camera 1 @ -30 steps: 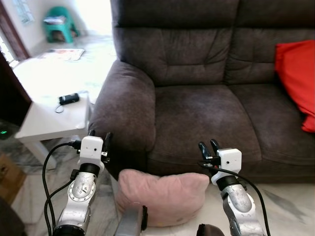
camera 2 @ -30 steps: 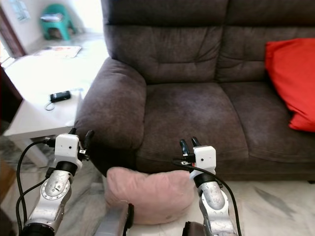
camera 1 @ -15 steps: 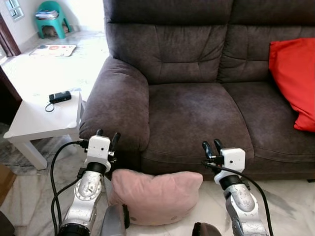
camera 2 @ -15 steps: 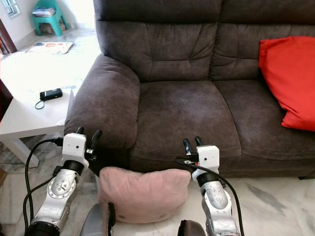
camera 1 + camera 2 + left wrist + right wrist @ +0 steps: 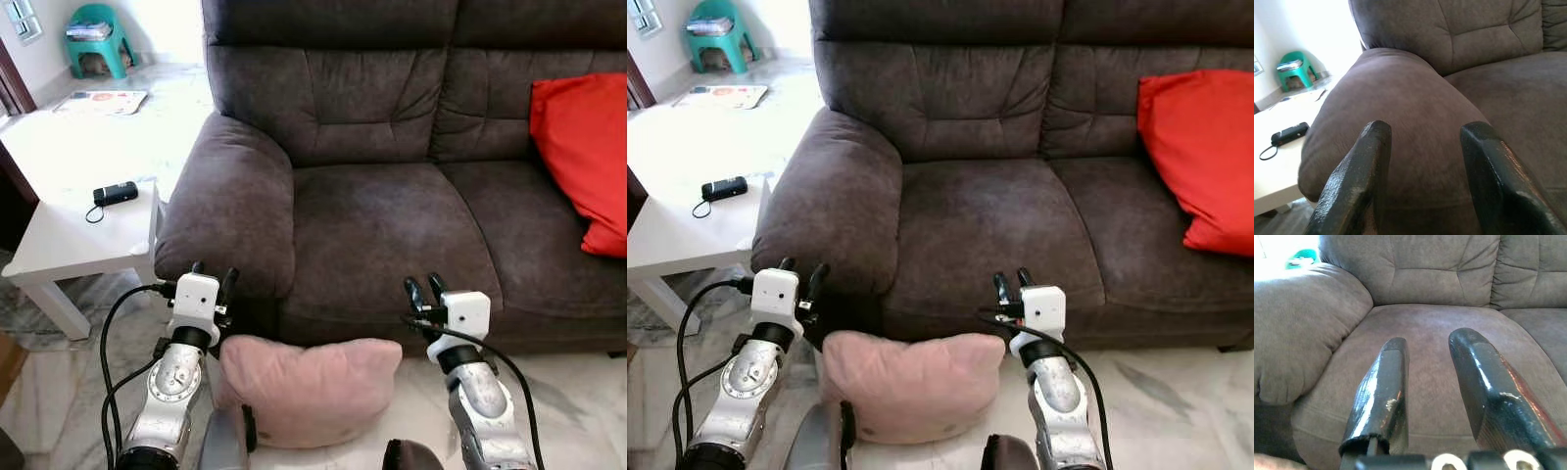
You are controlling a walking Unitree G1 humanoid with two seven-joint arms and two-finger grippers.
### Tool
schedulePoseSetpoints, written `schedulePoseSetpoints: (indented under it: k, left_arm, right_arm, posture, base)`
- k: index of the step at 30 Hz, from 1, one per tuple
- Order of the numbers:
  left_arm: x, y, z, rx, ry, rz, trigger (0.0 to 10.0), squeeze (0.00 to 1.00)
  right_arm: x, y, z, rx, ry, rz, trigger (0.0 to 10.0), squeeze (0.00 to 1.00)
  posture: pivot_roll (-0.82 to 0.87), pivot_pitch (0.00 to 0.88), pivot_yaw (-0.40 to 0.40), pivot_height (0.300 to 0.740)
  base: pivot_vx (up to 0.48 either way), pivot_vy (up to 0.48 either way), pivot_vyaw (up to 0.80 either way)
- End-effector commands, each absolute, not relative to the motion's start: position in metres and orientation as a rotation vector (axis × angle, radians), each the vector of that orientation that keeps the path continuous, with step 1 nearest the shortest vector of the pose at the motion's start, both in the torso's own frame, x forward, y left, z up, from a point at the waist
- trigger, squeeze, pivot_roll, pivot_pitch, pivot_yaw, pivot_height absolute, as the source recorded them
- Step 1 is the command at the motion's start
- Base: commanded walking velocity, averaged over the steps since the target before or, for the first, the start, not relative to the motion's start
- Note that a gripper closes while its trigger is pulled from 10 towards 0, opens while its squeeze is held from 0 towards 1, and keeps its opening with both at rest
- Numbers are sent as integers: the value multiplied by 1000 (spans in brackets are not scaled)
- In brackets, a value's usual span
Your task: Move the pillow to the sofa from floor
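Observation:
A pink pillow [image 5: 309, 387] lies on the floor against the front of the dark brown sofa [image 5: 392, 225], between my two arms. My left gripper [image 5: 213, 275] is raised just left of the pillow, below the sofa's armrest [image 5: 1400, 98], its fingers [image 5: 1359, 176] open with nothing between them. My right gripper [image 5: 423, 288] is held up just right of the pillow, in front of the seat cushion [image 5: 1420, 333], also open and empty. Neither gripper touches the pillow.
A red cushion [image 5: 583, 147] leans at the sofa's right end. A white side table [image 5: 78, 235] with a small black device [image 5: 115, 193] stands left of the armrest. A green stool [image 5: 95, 34] is far back left. The floor is pale marble.
The camera has shifted a little, so the scene sits slightly differently in view. Both grippers stay raised and open beside the pillow, which has not moved.

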State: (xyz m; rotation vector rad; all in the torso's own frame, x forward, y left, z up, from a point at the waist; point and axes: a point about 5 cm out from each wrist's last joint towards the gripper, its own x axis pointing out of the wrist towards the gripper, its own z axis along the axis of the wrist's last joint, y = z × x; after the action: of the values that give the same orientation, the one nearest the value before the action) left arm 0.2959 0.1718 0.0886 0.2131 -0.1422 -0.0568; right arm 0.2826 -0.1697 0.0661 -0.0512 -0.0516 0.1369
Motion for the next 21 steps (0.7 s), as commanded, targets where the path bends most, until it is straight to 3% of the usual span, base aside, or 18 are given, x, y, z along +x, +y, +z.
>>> schedulePoseSetpoints:
  k: [1, 16, 21]
  left_arm:
    - [296, 175, 88, 205, -136, -47, 10000, 0]
    - [299, 178, 86, 179, -116, -23, 10000, 0]
    - [301, 180, 87, 170, -115, -17, 10000, 0]
  right_arm:
    - [282, -170, 63, -54, -34, 144, 10000, 0]
    - [282, -166, 64, -70, -43, 185, 10000, 0]
    - [282, -164, 64, -69, -45, 202, 10000, 0]
  posture:
    - [63, 0, -17, 536]
    - [68, 0, -22, 536]
    - [62, 0, -21, 536]
  base:
    - [0, 0, 0]
    - [0, 0, 0]
    - [0, 0, 730]
